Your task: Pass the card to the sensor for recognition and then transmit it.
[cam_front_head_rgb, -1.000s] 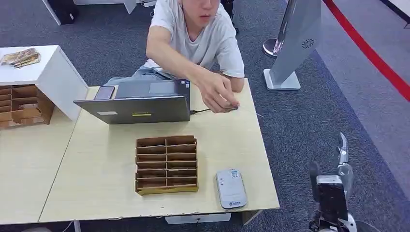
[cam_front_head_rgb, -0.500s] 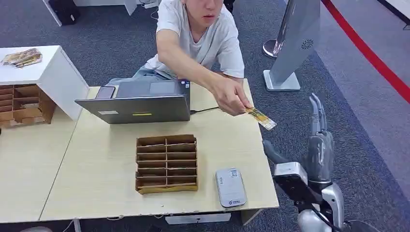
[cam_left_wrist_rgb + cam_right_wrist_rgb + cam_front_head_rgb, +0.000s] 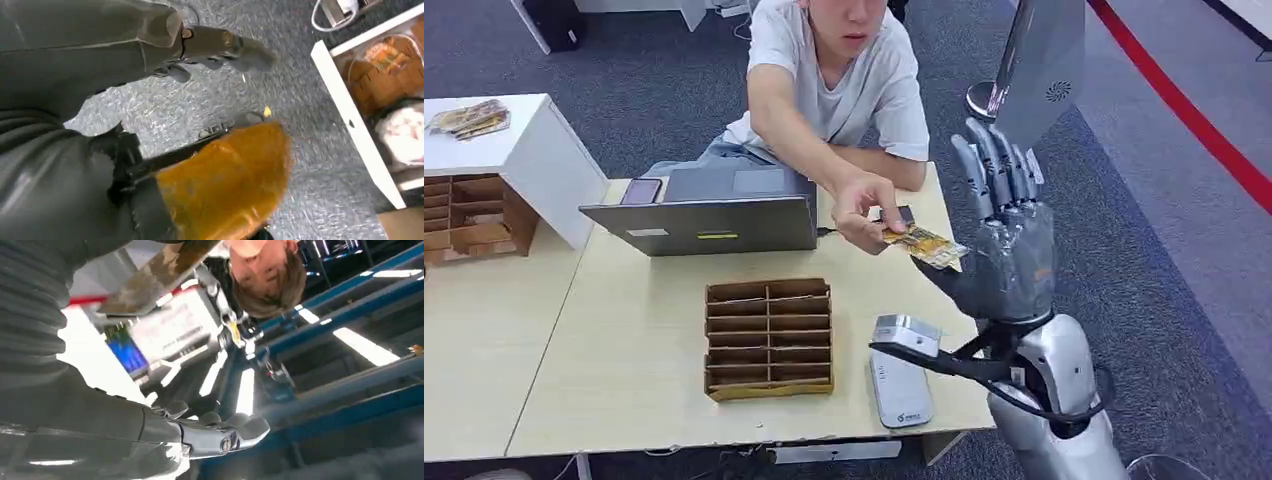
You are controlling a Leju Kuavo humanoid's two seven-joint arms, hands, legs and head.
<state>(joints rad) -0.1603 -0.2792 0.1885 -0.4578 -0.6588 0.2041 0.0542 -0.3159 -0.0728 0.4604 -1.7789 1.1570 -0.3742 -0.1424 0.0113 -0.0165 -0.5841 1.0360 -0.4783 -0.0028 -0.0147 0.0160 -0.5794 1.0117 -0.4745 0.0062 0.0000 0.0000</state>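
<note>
A person's hand (image 3: 862, 212) holds out a yellow patterned card (image 3: 930, 246) over the table's right side. My right hand (image 3: 1004, 240) stands upright at the table's right edge, fingers (image 3: 994, 165) straight and apart, palm toward the card. The card's far end reaches my palm above the thumb; I cannot tell whether they touch. The white sensor box (image 3: 902, 386) lies flat near the table's front edge, below my right forearm. In the left wrist view my left hand (image 3: 210, 45) hangs over grey carpet with its fingers stretched out and nothing in them.
A brown cardboard divider tray (image 3: 769, 340) sits mid-table, left of the sensor. A grey laptop (image 3: 714, 215) stands behind it, with the person seated beyond. A white cabinet (image 3: 514, 150) is at the left, a grey kiosk stand (image 3: 1034, 90) at the right.
My right arm has risen from low beside the table to upright at its right edge. The person picked up the card and brought it to my palm.
</note>
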